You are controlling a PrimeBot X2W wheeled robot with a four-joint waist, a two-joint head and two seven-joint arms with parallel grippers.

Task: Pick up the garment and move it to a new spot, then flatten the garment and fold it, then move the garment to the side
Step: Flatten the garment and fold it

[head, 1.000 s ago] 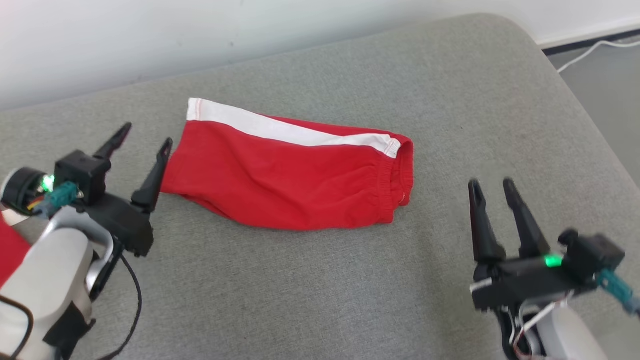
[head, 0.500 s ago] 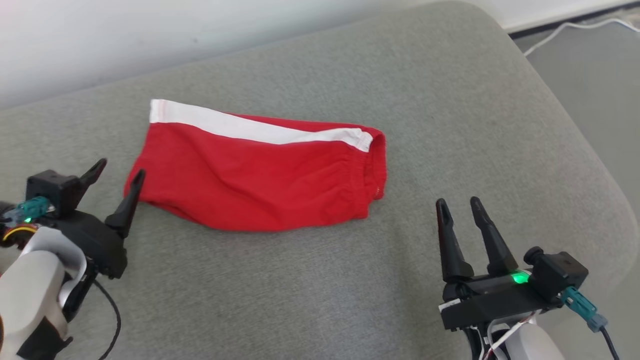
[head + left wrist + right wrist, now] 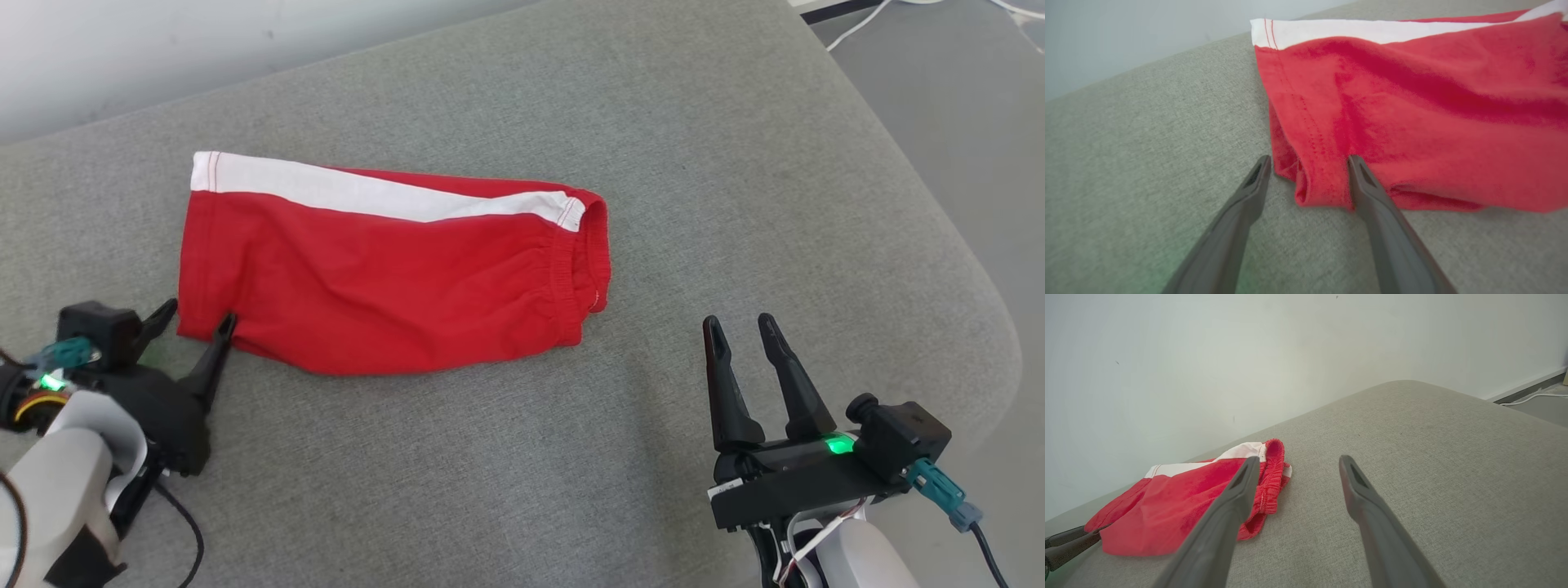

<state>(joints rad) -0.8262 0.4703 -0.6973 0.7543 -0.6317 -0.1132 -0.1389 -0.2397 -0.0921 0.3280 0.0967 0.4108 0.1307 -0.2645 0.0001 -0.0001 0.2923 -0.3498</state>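
Across the left half of a grey woven-fabric cushion (image 3: 735, 163) lies a pair of red jersey shorts (image 3: 384, 278), folded into one long flat slab with its length running from the cushion's left side towards its middle. A white stripe (image 3: 343, 192) runs along the edge nearer the cushion's back, tapering towards the gathered elastic waistband (image 3: 563, 278), which faces the cushion's right side. The stitched leg hem faces the cushion's left side. Soft creases cross the red cloth, and its front edge bulges a little.

At the cushion's front left, the left pincer (image 3: 201, 311) is released, its two dark fingers spread on either side of the hem's front corner – one tip at the cloth, the other over bare cushion. Whether it presses the fabric cannot be told. At the cushion's front right, the right pincer (image 3: 739, 319) is also released, grasping nothing – well apart from the waistband.
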